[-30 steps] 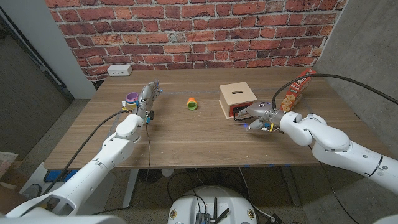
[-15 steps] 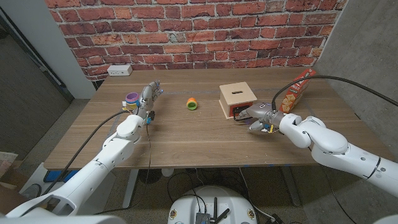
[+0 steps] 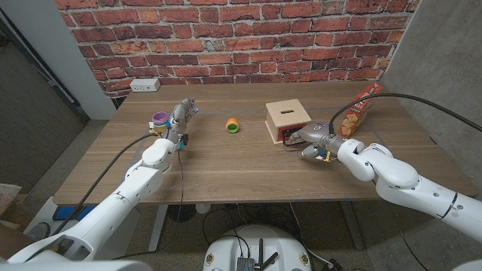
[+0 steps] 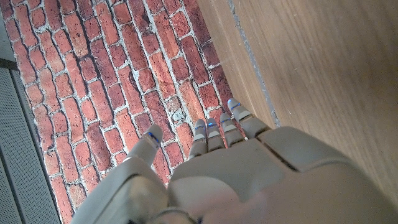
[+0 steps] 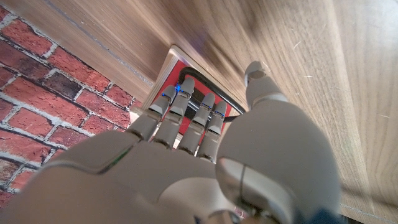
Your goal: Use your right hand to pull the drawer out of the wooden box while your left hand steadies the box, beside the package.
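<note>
head view: wooden table (image 3: 226,162) before a red brick wall (image 3: 226,38). wooden box (image 3: 288,119) stands right of centre, package (image 3: 357,111) just beside it. right hand (image 3: 310,138) at the box's red drawer (image 3: 287,135) front, little changed from a second ago; grip cannot be told.

left wrist view: left hand (image 4: 236,171) unloaded, fingers extended, far from the box.

right wrist view: fingertips (image 5: 180,93) reach the drawer's handle.

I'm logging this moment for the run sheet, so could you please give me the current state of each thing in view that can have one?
Wooden box: upright on the table, not steadied by any hand.
Drawer: red front, barely out if at all.
Right robot hand: at the drawer front, fingers curled toward it; grip unclear.
Left robot hand: open, far from the box, holding nothing.
Package: standing, leaning, beside the box.
</note>
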